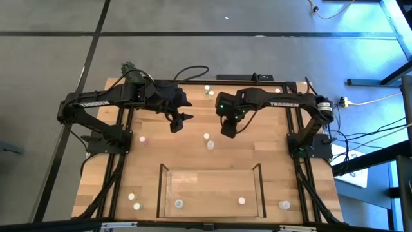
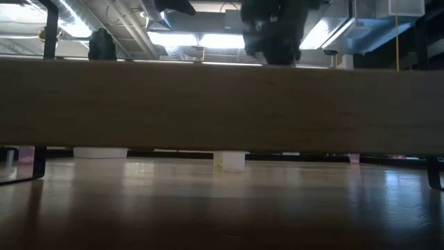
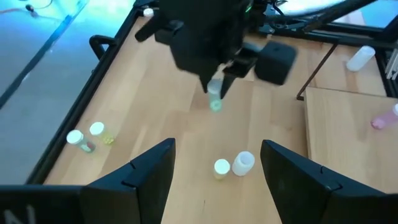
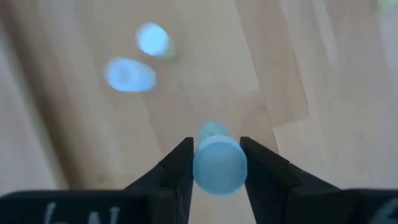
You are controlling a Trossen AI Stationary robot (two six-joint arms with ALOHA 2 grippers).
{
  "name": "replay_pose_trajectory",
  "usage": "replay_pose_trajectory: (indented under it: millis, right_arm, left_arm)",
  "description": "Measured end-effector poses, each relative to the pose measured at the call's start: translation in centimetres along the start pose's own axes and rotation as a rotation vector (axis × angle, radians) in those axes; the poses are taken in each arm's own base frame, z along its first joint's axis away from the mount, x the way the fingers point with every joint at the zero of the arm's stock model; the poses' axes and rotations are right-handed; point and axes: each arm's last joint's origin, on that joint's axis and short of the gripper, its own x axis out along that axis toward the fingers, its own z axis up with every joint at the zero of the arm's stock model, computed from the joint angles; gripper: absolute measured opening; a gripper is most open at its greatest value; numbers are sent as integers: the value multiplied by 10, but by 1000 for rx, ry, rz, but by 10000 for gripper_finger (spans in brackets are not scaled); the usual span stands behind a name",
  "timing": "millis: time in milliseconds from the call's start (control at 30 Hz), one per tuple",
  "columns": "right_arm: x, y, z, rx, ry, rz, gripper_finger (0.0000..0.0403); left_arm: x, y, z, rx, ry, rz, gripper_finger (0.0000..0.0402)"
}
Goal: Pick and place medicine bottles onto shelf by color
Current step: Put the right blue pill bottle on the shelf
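My right gripper is clamped on a bottle, one finger on each side of its pale cap, and holds it above the bare table. In the left wrist view this gripper hangs with the bottle gripped at its tip, clear of the wood. From above, the right gripper sits over the middle of the table, on the far side of the shelf.

My left gripper hovers just beside it, its fingers spread apart with nothing between them.

Two bottles stand close together on the table between the grippers and the shelf; the left wrist view shows them just beyond my open fingers. Two more stand near the table's edge.

Inside the shelf stand two bottles, well apart. Others stand outside it on either side.

In the low view, several bottles show under a wood board.
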Motion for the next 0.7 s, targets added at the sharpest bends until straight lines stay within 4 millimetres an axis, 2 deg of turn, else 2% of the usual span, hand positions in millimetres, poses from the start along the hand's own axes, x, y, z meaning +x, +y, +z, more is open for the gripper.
replay_pose_trajectory:
  millis: [167,267,700]
  right_arm:
    - [-27,23,5,49,-34,0,119]
    - [-37,36,6,48,-57,-14,119]
    - [-40,94,-14,-101,-67,-3,119]
  left_arm:
    - [0,0,0,20,1,0,231]
    - [0,-1,0,38,3,-11,231]
    - [-2,-25,-3,95,6,-109,231]
